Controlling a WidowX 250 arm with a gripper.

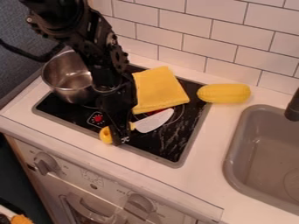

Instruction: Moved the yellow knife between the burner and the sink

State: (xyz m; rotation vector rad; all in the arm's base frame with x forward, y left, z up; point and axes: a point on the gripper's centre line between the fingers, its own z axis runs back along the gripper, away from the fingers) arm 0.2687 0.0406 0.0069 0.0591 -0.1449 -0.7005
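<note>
The black gripper (121,136) hangs over the front part of the black stovetop, right at the yellow knife's handle (106,135). It covers the middle of that handle, whose yellow end shows on its left and a small yellow bit on its right. From there the pale blade (154,121) points up and right over the stovetop, just below the folded yellow cloth. The burner (186,114) is partly covered by the cloth and the blade. At the right of the view is the grey sink (234,151), with white counter between it and the stovetop.
A metal pot (61,78) stands at the stovetop's back left, close beside the arm. The folded yellow cloth (158,89) lies on the stovetop's back part. A yellow corn cob (224,93) rests on the counter behind the sink, and a dark faucet (293,107) stands at the right edge.
</note>
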